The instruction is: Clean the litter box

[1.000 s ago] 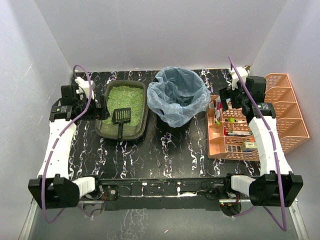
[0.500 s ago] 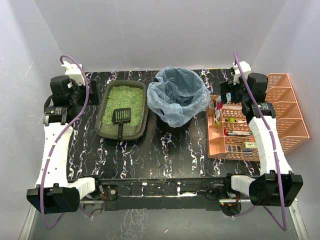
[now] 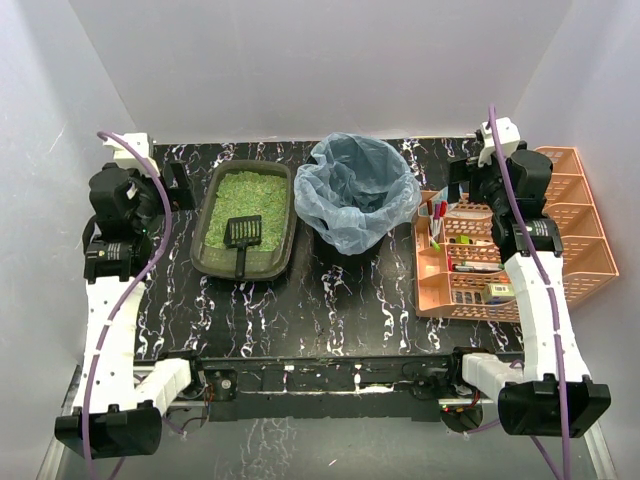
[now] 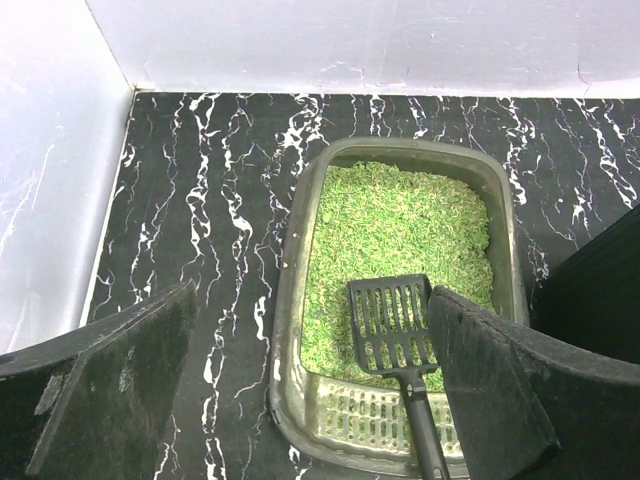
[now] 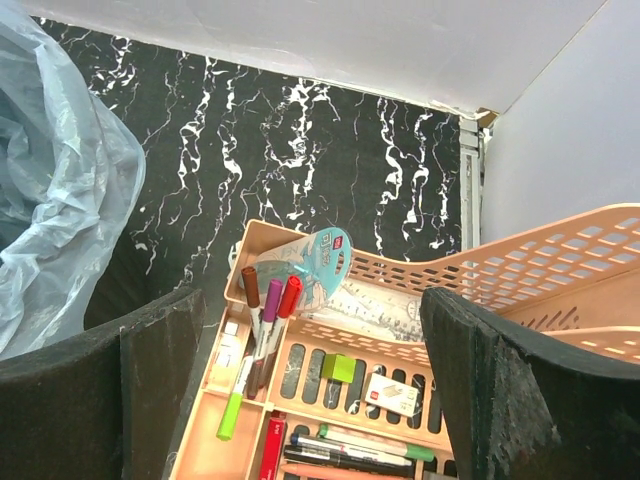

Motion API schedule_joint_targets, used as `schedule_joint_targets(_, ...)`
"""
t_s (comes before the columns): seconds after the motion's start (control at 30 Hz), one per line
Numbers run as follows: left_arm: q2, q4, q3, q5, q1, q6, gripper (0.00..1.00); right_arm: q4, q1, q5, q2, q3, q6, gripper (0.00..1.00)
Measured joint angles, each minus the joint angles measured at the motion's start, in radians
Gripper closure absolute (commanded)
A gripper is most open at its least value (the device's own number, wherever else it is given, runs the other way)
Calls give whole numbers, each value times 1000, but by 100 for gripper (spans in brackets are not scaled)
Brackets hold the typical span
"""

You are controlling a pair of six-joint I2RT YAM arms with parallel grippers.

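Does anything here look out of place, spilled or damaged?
No spill or damage shows. Two small things: the black scoop lies in the litter box, its handle reaching the near rim, and the litter is uneven, leaving the near end of the tray floor almost bare.

No words or numbers can be read in any view. A pale blue packet [image 5: 308, 262] standing in the orange organiser [image 5: 520, 270] carries some print, and a small white card [image 5: 392, 395] lower in it shows a red mark. Both are too blurred to make out.
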Motion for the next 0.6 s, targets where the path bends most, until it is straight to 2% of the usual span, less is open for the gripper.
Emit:
schedule_joint_targets(0.33,-73,-29,-23,-29,0,37,3,-75,0,1,-91,5,-8,1)
schedule_joint_targets(0.6,-139,-57,-36,-51,0,56,3,-115,0,19,-227,3,-15,1)
